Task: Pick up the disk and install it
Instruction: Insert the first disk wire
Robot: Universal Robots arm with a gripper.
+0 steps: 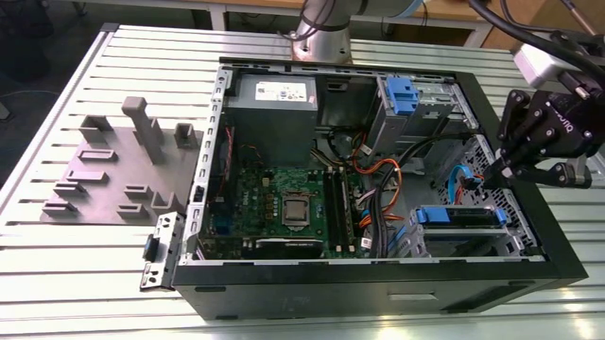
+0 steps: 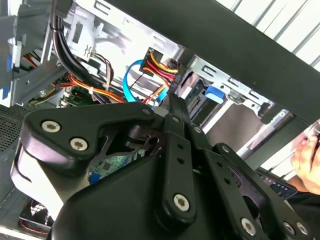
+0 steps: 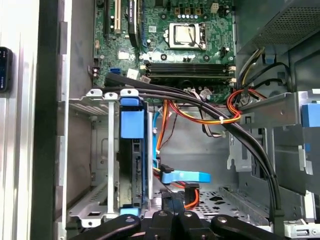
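Supporting computer case [image 1: 378, 283]: slatted table [image 1: 57, 248]

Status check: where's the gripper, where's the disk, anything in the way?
Gripper shut, empty, hovering at the case edge above the drive cage. Disk seated in that cage, untouched. Blue data cable and orange wire bundle run beside the cage.

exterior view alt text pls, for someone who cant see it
A black gripper hangs over the exterior view's right edge of an open computer case, above a blue-tabbed disk seated in its bay. A grey slotted holder lies on the table at left.
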